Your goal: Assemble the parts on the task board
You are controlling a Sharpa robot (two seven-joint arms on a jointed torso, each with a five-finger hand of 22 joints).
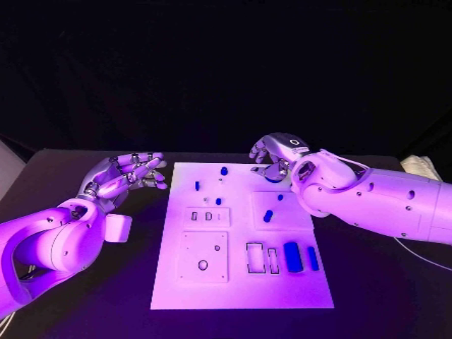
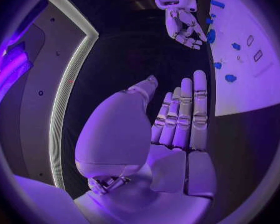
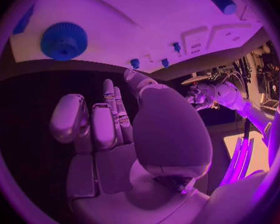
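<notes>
At the centre of the black counter [image 1: 83,296] lies the task board [image 1: 241,282], blue parts [image 1: 292,256] scattered on it. Left hand [image 1: 124,176] hovers released beside its upper-left corner; right hand [image 1: 277,159], empty, fingers curled, hangs over its upper-right edge.

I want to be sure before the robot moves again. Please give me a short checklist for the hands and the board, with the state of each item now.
1. Left hand free: ok. It holds nothing, fingers apart, beside the board's left edge.
2. Right hand free: ok. The right wrist view shows its palm with nothing in it.
3. Task board lies flat and in front of both arms: ok.
4. Blue gear reachable: ok, probably. It lies at the board's far edge, close to the right hand.
5. Right hand touching the gear: cannot tell; in the head view the hand covers that spot.
6. Parts waiting on the board: ok, several lie near its right side.
</notes>
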